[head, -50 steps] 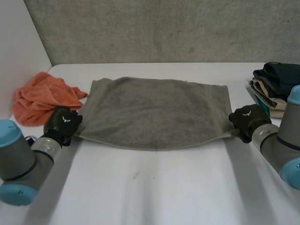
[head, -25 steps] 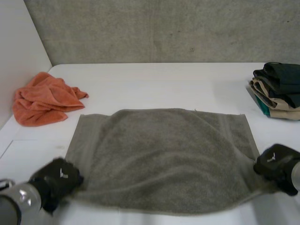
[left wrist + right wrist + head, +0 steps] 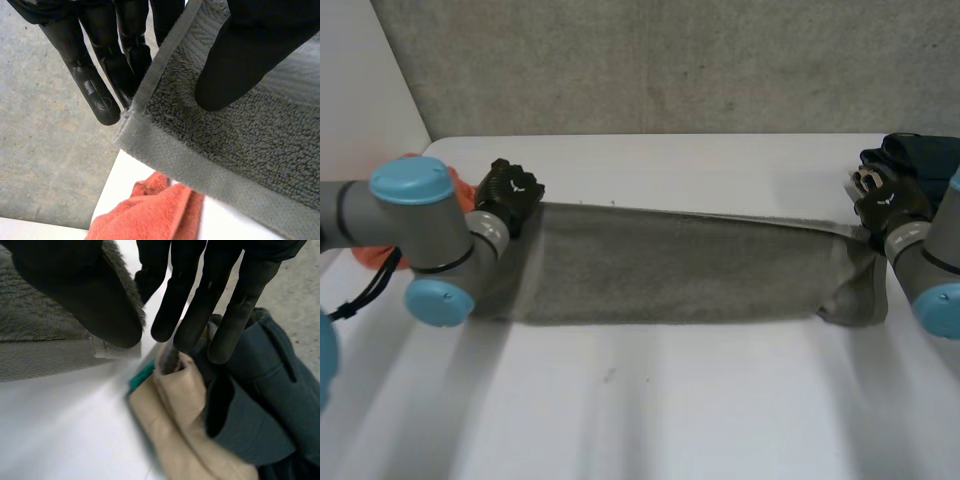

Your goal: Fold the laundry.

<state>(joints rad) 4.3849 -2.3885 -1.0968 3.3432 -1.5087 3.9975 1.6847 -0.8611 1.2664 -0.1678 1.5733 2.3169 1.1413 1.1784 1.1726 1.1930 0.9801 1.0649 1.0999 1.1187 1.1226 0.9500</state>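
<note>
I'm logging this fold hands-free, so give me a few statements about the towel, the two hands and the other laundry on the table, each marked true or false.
1. The grey terry towel is stretched in a long band between the left hand and the right hand. True.
2. The crumpled orange cloth lies on top of the towel. False: it lies on the white table beside the towel, past the corner that the left hand holds.
3. The left hand pinches a hemmed corner of the towel between its thumb and fingers. True.
4. The stack of folded dark and beige clothes sits by the left hand. False: it sits just beyond the right hand's fingertips.
</note>
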